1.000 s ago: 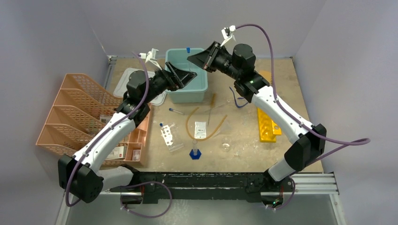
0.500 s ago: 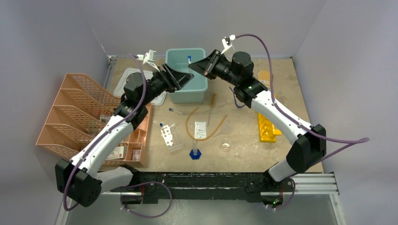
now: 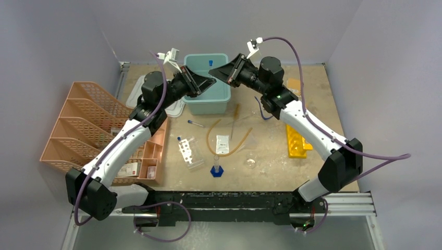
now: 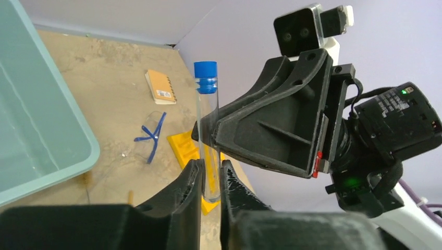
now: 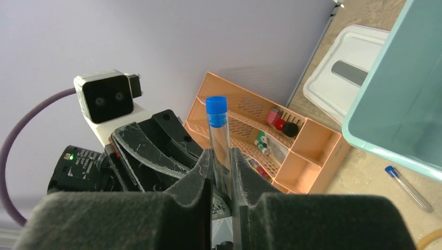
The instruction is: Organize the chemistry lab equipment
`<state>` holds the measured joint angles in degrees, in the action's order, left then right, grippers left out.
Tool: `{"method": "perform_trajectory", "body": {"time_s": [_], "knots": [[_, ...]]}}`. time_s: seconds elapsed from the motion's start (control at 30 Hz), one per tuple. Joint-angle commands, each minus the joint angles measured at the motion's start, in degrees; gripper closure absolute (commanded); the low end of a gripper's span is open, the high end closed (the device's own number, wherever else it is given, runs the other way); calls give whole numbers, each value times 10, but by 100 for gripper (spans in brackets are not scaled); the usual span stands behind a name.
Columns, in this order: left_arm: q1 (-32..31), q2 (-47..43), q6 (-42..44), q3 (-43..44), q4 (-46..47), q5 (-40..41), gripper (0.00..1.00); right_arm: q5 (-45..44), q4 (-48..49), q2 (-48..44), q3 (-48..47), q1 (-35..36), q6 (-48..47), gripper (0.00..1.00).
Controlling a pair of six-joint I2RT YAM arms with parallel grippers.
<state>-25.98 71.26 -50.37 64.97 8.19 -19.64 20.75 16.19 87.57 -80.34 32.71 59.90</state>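
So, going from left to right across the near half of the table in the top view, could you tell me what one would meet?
peach organizer tray → clear packet → blue-based cylinder → glass dish → yellow rack

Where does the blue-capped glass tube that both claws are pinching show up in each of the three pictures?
Top external: the blue-capped tube is tiny, upper middle, over the teal bin.
Left wrist: the tube stands upright at centre, cap up; the bin fills the left side.
Right wrist: the tube stands upright at centre, cap up; the bin is at the upper right.
Shared landmark: the teal bin.
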Motion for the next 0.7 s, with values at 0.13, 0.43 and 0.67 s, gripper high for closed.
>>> {"method": "perform_trajectory", "body": {"time_s": [0.13,0.43,0.67], "knots": [[2,-18,168,50,-72,-54,100,68,-48,-17,-54,1,-25,51],[2,-42,413,83,-233,-101,100,49,-271,-17,-143,0,-147,42],[2,-46,443,86,-248,-122,100,60,-372,9,-201,-4,-179,58]]}}
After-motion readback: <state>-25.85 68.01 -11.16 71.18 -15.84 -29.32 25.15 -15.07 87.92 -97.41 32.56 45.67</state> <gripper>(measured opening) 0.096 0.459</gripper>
